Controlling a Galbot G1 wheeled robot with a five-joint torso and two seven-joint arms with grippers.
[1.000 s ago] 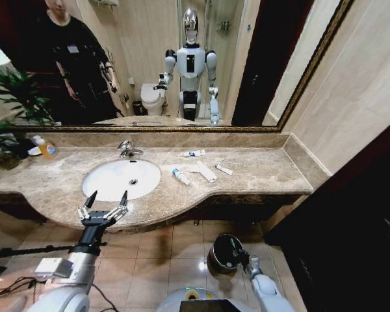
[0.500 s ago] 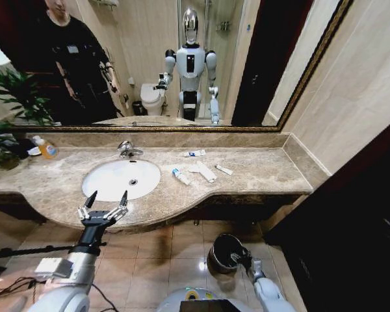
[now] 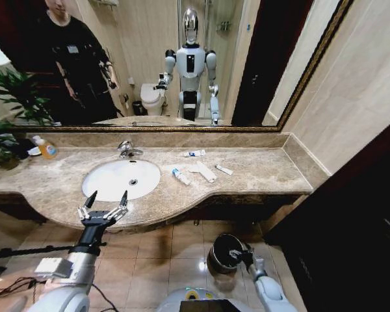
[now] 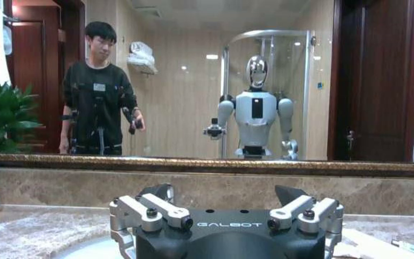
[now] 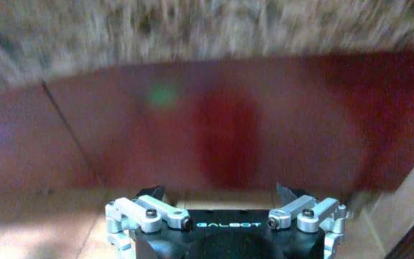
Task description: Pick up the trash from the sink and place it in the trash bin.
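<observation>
The oval white sink (image 3: 121, 179) with its chrome faucet (image 3: 127, 149) is set in the brown marble counter. Its basin looks bare. The trash lies on the counter right of it: a white tube with a blue end (image 3: 181, 176), a flat white packet (image 3: 206, 172), and small tubes (image 3: 224, 169) (image 3: 195, 153). My left gripper (image 3: 106, 201) (image 4: 225, 193) hovers open at the counter's front edge, before the sink, holding nothing. On the floor stands the dark round trash bin (image 3: 225, 252). My right gripper (image 3: 244, 255) (image 5: 221, 191) is at the bin's right rim, open and empty.
An orange-liquid bottle (image 3: 47, 149) and a plant (image 3: 5, 117) stand at the counter's far left. A mirror runs along the wall behind. Cables (image 3: 13, 286) lie on the floor at left. Dark wood panelling (image 3: 351, 234) closes the right side.
My right gripper has risen slightly beside the bin. The left arm and the items on the counter have not moved.
</observation>
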